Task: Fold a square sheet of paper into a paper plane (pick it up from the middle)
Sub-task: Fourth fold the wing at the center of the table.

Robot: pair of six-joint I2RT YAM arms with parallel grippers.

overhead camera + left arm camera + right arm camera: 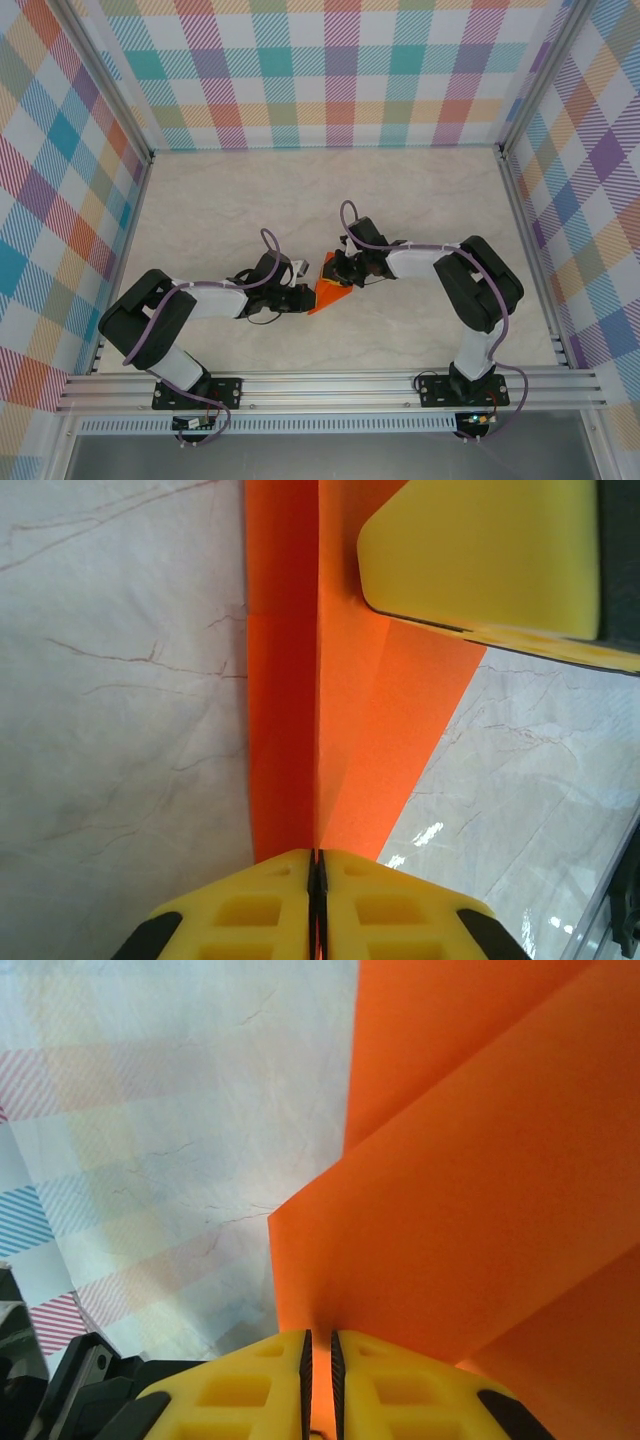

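Paper (328,291): orange, already creased into overlapping flaps with one long centre fold. It is held between the two arms over the middle of the surface (220,210). Whether its lower edge touches the surface cannot be told.
Left jaws: closed, pinching the paper where the centre fold runs straight into their seam.
Right jaws: closed on another edge of the paper, with a sliver of orange in the slit between them. In the left wrist view a right pad (480,560) lies over the far flap.
Spacing: the two grips sit just beside each other on one small piece.
Risk, tear: likely if the arms draw apart or twist against each other, since both pinches are firm and thin paper has no give.
Risk, slip: each grip holds only a narrow margin, so a sideways tug could pull the edge free and drop the paper.
Risk, skewed fold: if either grip rotates off the centre line, the next crease probably lands crooked and the wings come out unequal.
Risk, spring-back: flaps that are not pinched may reopen once pressure comes off.
Risk, collision: with the jaws this close, a small misjudged approach could knock them together and crumple the paper.
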